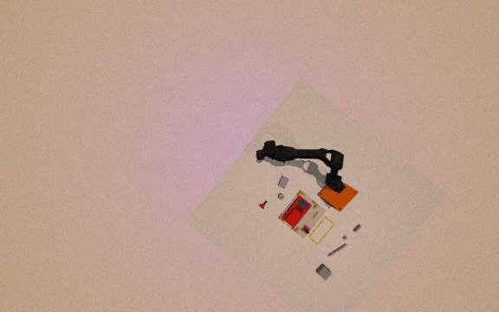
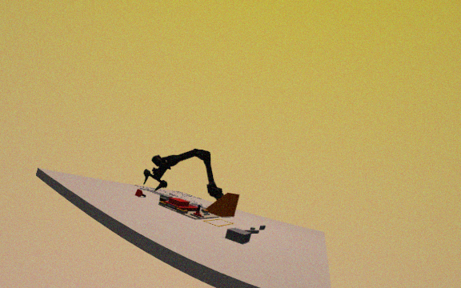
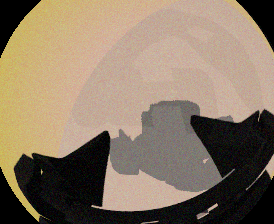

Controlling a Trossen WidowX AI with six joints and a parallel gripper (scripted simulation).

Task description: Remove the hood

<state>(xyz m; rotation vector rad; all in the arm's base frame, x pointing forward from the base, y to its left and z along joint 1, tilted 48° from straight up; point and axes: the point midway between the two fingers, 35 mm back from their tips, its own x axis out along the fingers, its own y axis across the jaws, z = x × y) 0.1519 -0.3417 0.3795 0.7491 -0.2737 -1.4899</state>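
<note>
Pale counter (image 1: 241, 217) (image 2: 294, 256): yellow-outlined area (image 1: 327, 234) (image 2: 219, 226) beside red toy car (image 1: 298, 209) (image 2: 178, 202); fingers (image 1: 259, 154) (image 2: 151, 186) wide, holding nothing, above the surface.

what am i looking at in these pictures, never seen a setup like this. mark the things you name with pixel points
The black machine is a single robot arm (image 1: 310, 153) (image 2: 210, 172), mounted by an orange block (image 1: 340, 197) (image 2: 226, 206). Its gripper (image 2: 151, 186) (image 3: 152, 127) is open and holds nothing.

One picture looks down from above, one comes from off to the side, and the round one looks out past the gripper's two black fingers.

On the table (image 1: 249, 243) (image 2: 286, 256) lie a red toy car (image 1: 294, 214) (image 2: 178, 202), a yellow outline (image 1: 328, 231) (image 2: 210, 225) beside it, and some gray pieces, the biggest a block (image 1: 323, 271) (image 2: 238, 235).
</note>
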